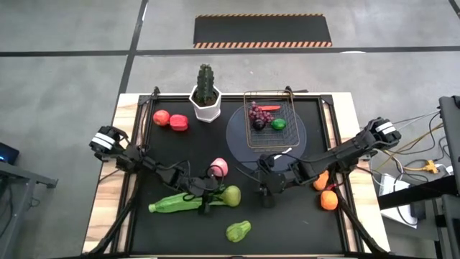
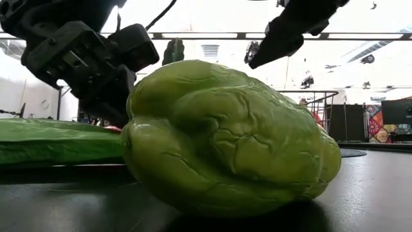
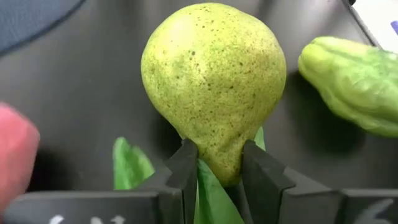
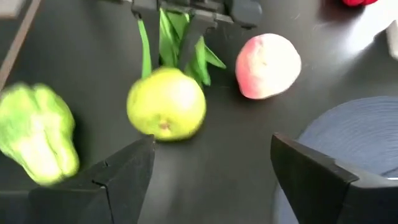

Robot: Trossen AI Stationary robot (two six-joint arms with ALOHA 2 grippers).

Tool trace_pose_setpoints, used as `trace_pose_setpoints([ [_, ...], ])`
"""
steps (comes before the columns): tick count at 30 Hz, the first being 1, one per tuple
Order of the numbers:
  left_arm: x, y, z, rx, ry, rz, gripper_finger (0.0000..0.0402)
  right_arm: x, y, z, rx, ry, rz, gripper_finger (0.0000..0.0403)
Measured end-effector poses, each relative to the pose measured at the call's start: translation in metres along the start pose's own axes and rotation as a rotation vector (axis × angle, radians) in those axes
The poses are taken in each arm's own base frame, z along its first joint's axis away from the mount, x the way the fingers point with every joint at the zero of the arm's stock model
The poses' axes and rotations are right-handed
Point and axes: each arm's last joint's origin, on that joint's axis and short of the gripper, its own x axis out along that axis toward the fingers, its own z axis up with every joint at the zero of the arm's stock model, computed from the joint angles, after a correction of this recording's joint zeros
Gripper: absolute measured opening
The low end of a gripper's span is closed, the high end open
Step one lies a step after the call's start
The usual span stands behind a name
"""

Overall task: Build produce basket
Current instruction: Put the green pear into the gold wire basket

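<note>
A: What has the left hand [image 3: 214, 177] got?
B: Its 2 fingers [image 3: 183, 171] pinch the narrow stem end of the green pear [image 3: 214, 81], which lies on the black surface [image 1: 287, 216] over the long green vegetable [image 1: 172, 205]

A: And just around it?
B: A pink peach [image 1: 218, 167] sits close beside the pear, and a wrinkled green vegetable [image 1: 238, 231] lies near the front edge

A: The right hand [image 4: 211, 165]?
B: Spread wide and holding nothing, hovering near the middle of the surface just in front of the grey plate [image 1: 241, 137], facing the pear

A: Where is the basket [image 1: 270, 119]?
B: On that plate toward the back, with purple grapes [image 1: 259, 115], a lime [image 1: 278, 124] and a carrot [image 1: 269, 108] inside

A: Anything farther out?
B: 2 red tomatoes [image 1: 170, 120] sit back left beside the potted cactus [image 1: 206, 93], and 2 oranges [image 1: 328, 199] lie by the right edge
</note>
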Motion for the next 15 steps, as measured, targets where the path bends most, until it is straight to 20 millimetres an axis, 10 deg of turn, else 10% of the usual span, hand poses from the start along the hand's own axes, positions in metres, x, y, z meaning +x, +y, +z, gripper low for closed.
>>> trace_pose_setpoints([
  [15,-0.003,0.005,0.022,0.162,-0.052,0.017,0.0081,0.035,-0.004,0.022,0.147,0.044,0.106,0.0360],
])
